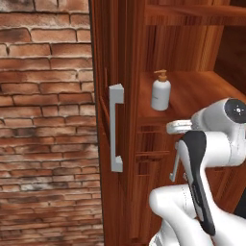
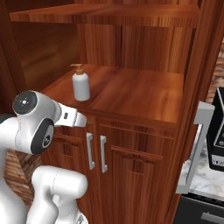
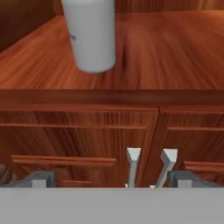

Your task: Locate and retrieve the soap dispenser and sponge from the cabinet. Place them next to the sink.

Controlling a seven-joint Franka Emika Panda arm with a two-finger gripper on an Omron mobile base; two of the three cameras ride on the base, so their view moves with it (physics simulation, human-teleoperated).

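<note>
The soap dispenser (image 1: pixel 161 92) (image 2: pixel 81 86), a pale bottle with a tan pump, stands upright near the front left of the shelf niche in the reddish-brown cabinet (image 1: pixel 202 89) (image 2: pixel 140 94). In the hand view its white body (image 3: pixel 90 37) rises at the upper left, just beyond the shelf's front edge. My gripper (image 3: pixel 112 180) is open and holds nothing. It hangs in front of the two lower doors, below the shelf edge and short of the bottle. Silver bar handles (image 2: pixel 96 152) of those doors show right ahead of the fingers. The sponge and the sink are out of view.
A niche door stands open on each side, with silver handles (image 1: pixel 115 127) (image 2: pixel 194 151). A brick wall (image 1: pixel 48 120) lies to the left. At the right are a black machine (image 2: pixel 217 131) on a marble counter (image 2: pixel 205 177) and a dark appliance front (image 2: pixel 205 214).
</note>
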